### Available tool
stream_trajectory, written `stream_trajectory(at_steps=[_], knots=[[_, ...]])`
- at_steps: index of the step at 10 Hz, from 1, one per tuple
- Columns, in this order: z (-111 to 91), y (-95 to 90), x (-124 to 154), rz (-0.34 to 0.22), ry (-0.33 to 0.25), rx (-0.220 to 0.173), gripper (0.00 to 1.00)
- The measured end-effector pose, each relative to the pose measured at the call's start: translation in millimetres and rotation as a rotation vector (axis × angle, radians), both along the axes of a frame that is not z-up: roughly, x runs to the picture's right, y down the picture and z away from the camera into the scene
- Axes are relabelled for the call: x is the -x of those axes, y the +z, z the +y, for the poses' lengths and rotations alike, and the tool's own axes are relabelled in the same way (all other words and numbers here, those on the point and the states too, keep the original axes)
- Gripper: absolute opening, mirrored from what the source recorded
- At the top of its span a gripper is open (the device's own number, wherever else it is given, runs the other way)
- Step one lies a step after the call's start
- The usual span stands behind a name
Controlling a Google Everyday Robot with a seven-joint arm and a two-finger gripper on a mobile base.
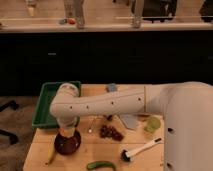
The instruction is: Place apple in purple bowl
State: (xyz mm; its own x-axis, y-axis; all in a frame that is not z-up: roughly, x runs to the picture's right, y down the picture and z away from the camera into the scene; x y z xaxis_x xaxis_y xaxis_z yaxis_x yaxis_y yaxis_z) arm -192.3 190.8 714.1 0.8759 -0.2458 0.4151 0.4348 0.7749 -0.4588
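My gripper (pixel 67 129) hangs right over the bowl (pixel 57 146) with the apple (pixel 67 134) seemingly tucked under it (can't tell if my grip's closed or not), and it's light, firm, kinda slick, so pinch across its middle.

Bowl (pixel 62 147) near front-left of table (pixel 95 148). Gripper (pixel 67 133) directly over bowl, pointing down into it. Tray (pixel 44 107) behind bowl. Banana (pixel 51 155) just left of bowl. Grape bunch (pixel 111 132) right of bowl; brush (pixel 141 149) and cup (pixel 152 125) farther right. Long curved vegetable (pixel 101 164) front-right of bowl, at table edge.
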Motion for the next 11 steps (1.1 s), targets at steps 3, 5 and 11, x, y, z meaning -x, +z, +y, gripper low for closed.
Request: stream_trajectory(at_steps=[3,5,11], knots=[[10.6,0.8,-5.1,0.014,0.009,0.029,0.00],[16.9,-0.1,-7.5,0.022,0.015,0.045,0.00],[39.8,3.7,-6.2,0.025,0.019,0.110,0.00]])
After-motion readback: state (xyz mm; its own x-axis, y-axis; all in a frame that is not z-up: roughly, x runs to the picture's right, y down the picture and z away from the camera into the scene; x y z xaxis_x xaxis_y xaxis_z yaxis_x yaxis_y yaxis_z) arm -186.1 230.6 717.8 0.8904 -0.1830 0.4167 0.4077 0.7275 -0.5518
